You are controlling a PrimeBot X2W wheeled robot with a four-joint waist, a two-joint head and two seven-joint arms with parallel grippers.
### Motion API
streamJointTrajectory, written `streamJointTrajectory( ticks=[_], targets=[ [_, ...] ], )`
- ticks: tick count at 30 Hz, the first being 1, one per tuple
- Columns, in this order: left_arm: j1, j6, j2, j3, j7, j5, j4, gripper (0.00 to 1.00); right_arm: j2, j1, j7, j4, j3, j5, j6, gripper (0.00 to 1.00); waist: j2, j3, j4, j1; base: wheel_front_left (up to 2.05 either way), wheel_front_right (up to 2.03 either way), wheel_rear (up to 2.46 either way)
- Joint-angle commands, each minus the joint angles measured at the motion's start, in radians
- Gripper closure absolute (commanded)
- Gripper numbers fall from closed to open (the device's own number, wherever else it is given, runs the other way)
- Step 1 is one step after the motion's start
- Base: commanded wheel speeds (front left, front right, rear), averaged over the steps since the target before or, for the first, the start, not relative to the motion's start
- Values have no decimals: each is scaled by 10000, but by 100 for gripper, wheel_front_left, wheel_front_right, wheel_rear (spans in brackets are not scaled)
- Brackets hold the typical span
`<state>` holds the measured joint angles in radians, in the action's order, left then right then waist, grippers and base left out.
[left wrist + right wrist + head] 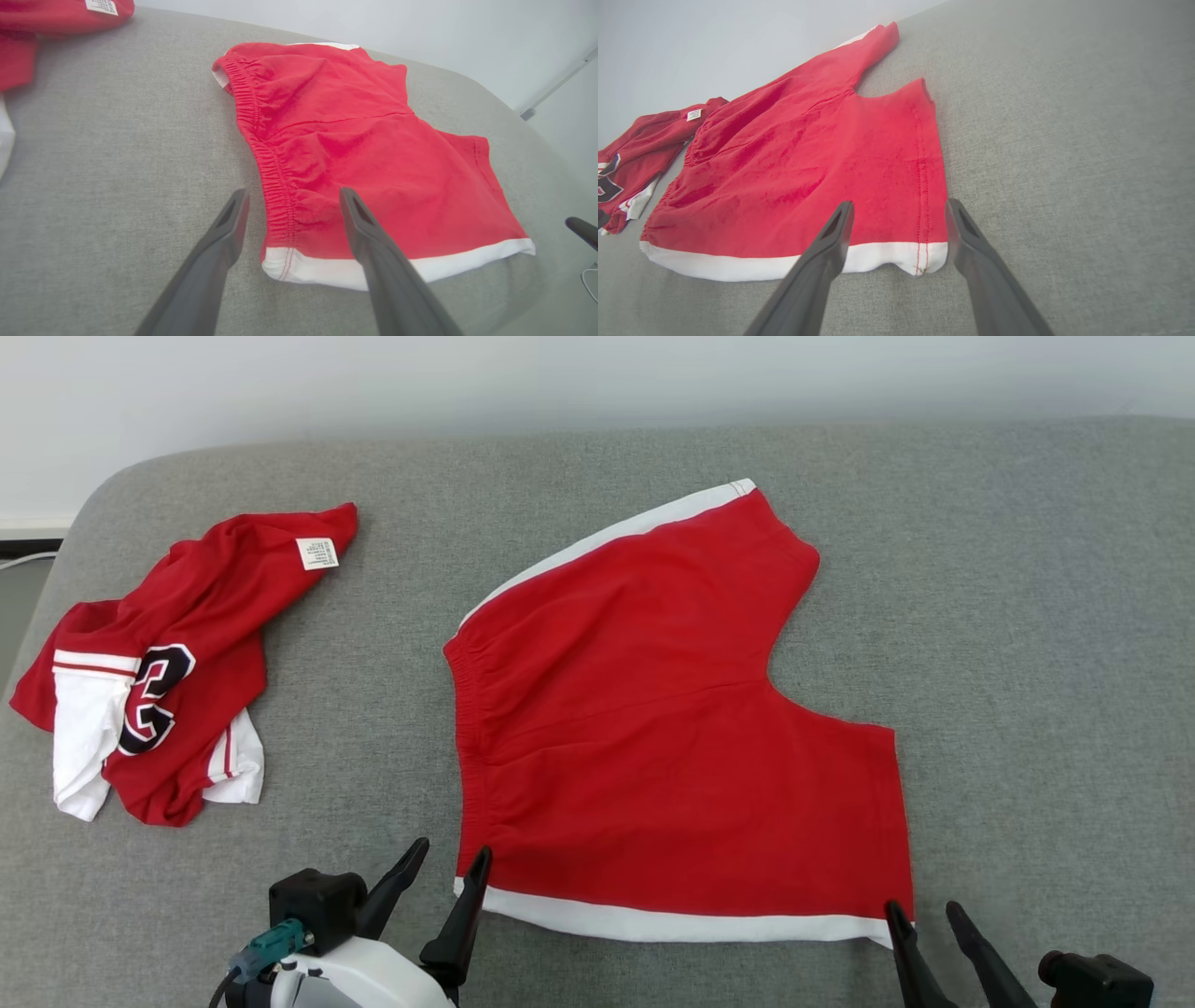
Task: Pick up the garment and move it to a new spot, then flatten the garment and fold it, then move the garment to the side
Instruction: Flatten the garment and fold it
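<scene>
The jersey lies crumpled, its number half hidden. Left gripper stands spread over the waistband corner of the red shorts, right gripper spread over their hem corner; neither pinches cloth.

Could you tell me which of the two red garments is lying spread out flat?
The red shorts with white trim, in the middle; the red-and-white numbered jersey to their left lies crumpled.

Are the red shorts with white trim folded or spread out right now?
Spread out, not folded: the red shorts with white trim lie flat on the grey cushion, both legs splayed apart, whole waistband showing.
</scene>
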<state>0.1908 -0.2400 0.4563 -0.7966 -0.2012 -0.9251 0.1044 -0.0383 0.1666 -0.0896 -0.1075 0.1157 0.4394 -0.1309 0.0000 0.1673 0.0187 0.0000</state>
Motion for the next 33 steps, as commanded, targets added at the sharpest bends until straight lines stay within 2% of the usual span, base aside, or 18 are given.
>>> streamJointTrajectory(
  ticks=[1,4,11,19,26,33],
  targets=[
    [136,-101,240,308,-40,65,-234,0,-121,-304,-148,217,237,-97,2,0,0,-16,18,0,0,0,0],
    [89,-331,300,240,-88,301,-255,0,-120,-279,-345,154,60,-636,2,0,0,-57,111,0,0,0,0],
    [-35,-1250,680,439,-226,849,-624,0,-120,-373,-1037,39,-250,-1681,2,0,0,-311,733,0,0,0,0],
    [-412,-1796,862,191,-189,1223,-983,0,-120,-155,-1316,-218,-450,-2116,2,0,0,-549,1059,0,0,0,0],
    [-520,-1875,902,64,-137,1285,-1073,0,-120,-83,-1433,-359,-416,-2084,2,0,0,-505,987,0,0,0,0],
    [-308,-1557,899,-223,7,1409,-1115,0,-120,27,-1448,-481,-273,-1990,2,0,0,-213,769,0,0,0,0]
  ],
)
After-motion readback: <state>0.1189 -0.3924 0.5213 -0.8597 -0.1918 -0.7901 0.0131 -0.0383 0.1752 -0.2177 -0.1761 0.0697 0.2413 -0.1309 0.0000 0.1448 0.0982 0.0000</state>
